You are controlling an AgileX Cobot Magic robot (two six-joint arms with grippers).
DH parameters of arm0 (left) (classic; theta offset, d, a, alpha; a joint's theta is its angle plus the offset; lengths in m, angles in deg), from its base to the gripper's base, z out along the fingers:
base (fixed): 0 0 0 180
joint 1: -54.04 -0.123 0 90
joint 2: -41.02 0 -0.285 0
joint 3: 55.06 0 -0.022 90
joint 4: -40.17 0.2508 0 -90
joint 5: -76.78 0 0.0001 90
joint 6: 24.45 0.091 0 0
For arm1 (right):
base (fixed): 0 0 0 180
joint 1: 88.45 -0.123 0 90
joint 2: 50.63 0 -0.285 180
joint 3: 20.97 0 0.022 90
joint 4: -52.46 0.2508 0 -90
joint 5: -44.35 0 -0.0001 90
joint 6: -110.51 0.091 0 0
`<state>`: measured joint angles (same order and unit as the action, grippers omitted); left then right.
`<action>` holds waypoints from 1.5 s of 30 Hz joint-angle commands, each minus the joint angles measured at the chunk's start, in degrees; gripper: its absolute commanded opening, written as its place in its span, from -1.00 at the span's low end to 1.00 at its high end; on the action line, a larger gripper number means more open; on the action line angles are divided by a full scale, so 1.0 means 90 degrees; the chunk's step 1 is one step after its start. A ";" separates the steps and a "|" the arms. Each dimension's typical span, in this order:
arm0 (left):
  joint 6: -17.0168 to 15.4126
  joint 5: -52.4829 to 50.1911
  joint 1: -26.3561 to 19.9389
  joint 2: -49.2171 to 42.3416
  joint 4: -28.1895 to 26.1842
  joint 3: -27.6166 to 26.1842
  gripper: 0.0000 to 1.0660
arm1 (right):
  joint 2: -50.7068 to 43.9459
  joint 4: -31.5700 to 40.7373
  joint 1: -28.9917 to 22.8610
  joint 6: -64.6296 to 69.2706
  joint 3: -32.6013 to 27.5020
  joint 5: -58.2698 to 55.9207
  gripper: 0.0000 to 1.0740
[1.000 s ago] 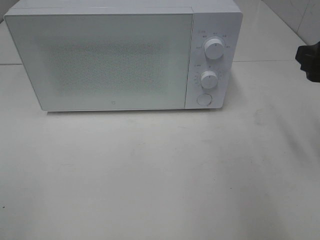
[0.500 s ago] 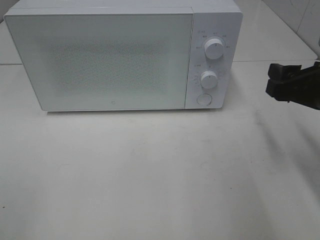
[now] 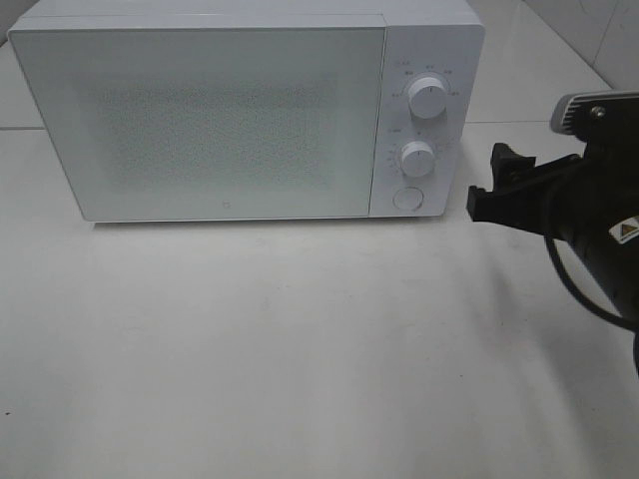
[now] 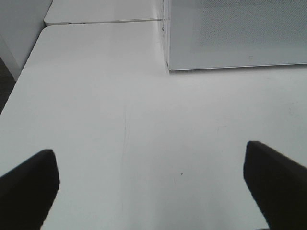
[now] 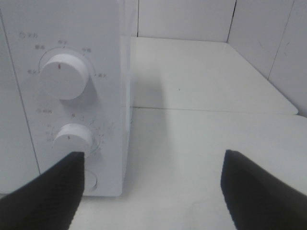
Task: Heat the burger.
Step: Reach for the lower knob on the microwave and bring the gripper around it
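Your right hand (image 3: 489, 185) hangs just off the right side of the microwave (image 3: 431, 35), level w/ the lower knob (image 3: 417, 158) and the round button (image 3: 405, 198) under it; close to the casing but not touching; fingers stand apart w/ nothing between them. In its wrist view the left black finger stands before the ctrl panel, which is off to the left, w/ the upper knob (image 5: 60, 76) above the lower one. You won't find your left hand (image 4: 152, 187) in the high view; its wrist cam shows it spread wide over the bench (image 4: 120, 96), holding nothing, w/ a lower corner of the microwave's front ahead of it. The door (image 3: 200, 120) is shut; its front is frosted, so you can't see inside. Burger: no view shows it; can't tell where it sits.
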<state>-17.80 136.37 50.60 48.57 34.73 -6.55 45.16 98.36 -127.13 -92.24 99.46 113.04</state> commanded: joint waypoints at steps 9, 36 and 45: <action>-0.0032 -0.0064 0.0000 -0.0191 -0.0019 0.0019 0.88 | 0.0955 0.0484 -0.0618 -0.0045 0.0853 0.1044 0.42; -0.0032 -0.0064 0.0000 -0.0191 -0.0019 0.0019 0.88 | 0.2680 -0.0306 0.0000 0.0407 0.2464 0.0910 0.42; -0.0032 -0.0064 0.0000 -0.0185 -0.0019 0.0019 0.88 | 0.3145 -0.0439 0.0223 0.0567 0.2839 0.0668 0.42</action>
<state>-17.80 136.37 50.60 48.57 34.73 -6.55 72.89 95.26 -125.58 -87.59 123.81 113.85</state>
